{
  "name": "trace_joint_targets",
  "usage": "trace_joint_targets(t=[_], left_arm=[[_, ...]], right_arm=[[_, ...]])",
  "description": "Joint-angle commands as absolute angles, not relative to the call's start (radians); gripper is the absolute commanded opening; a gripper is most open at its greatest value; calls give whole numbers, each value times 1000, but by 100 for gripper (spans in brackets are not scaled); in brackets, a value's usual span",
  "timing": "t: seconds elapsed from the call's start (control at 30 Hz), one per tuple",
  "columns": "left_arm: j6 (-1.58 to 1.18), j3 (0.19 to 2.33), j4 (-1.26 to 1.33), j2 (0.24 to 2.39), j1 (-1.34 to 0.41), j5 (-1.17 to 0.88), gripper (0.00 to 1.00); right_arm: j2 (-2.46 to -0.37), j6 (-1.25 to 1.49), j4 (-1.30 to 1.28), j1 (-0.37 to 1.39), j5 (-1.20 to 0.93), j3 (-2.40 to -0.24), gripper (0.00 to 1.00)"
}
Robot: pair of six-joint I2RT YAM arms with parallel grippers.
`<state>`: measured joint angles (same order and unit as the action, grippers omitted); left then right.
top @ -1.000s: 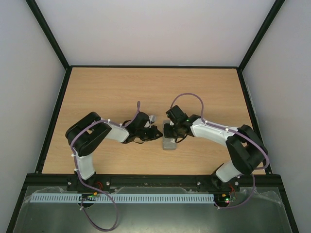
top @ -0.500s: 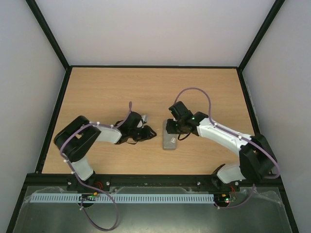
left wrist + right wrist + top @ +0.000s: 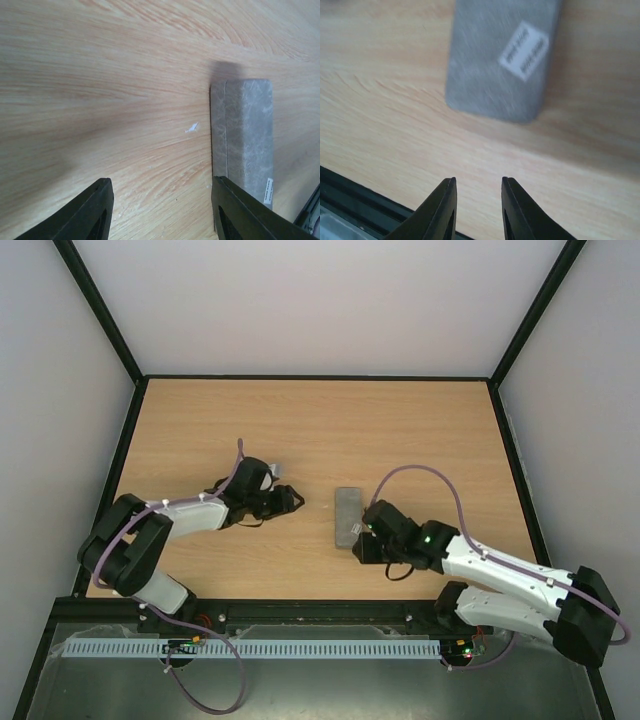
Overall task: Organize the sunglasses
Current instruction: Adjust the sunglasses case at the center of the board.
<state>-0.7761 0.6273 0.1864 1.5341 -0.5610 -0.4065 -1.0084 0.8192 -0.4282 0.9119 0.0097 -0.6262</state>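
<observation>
The sunglasses are out of view in every frame. A grey rectangular case [image 3: 347,517] lies shut on the wooden table, with a white label [image 3: 524,50] on its near end. My left gripper [image 3: 291,498] hovers to the left of the case, pointing at it, open and empty. In the left wrist view the case [image 3: 245,135] lies just beyond the right fingertip of that gripper [image 3: 162,200]. My right gripper [image 3: 361,546] sits just off the case's near right corner. In the right wrist view its fingers [image 3: 478,200] stand a little apart over bare wood, short of the case [image 3: 495,55].
The table's black front rail [image 3: 350,195] runs just on the near side of my right gripper. A small white fleck [image 3: 191,128] lies on the wood left of the case. Black frame rails [image 3: 318,377] border the tabletop, with white walls beyond.
Both arms have pulled away from the case. The left gripper moved left and opened. The right arm swung back toward the near edge, and the case now lies alone.
</observation>
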Motion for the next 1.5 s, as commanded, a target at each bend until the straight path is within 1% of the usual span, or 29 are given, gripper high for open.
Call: trace_joint_targets(t=[0.0, 0.17, 0.33, 0.43, 0.53, 0.7, 0.9, 1.17, 1.47], left_arm=[[-735, 683, 124, 1521, -540, -408, 57], [-726, 688, 91, 1496, -536, -406, 59], [-730, 668, 79, 1456, -528, -403, 62], [-732, 659, 68, 1430, -523, -400, 63], [-729, 654, 52, 1407, -519, -397, 63], [-730, 637, 44, 1373, -512, -398, 63], [-732, 635, 52, 1372, -510, -406, 63], [-729, 639, 46, 1366, -509, -414, 63], [-733, 627, 34, 1330, -506, -409, 63]], right_arm=[[-969, 970, -388, 966, -30, -500, 25], [-1043, 984, -281, 969, -39, -427, 23], [-1191, 976, -180, 962, -14, -463, 23], [-1267, 957, -152, 923, -12, -492, 22], [-1298, 933, -158, 862, -18, -497, 22], [-1271, 876, -233, 773, 35, -497, 22], [-1268, 813, -234, 686, 58, -516, 22], [-1402, 729, -213, 604, 80, -623, 22], [-1552, 675, -186, 562, 81, -758, 22]])
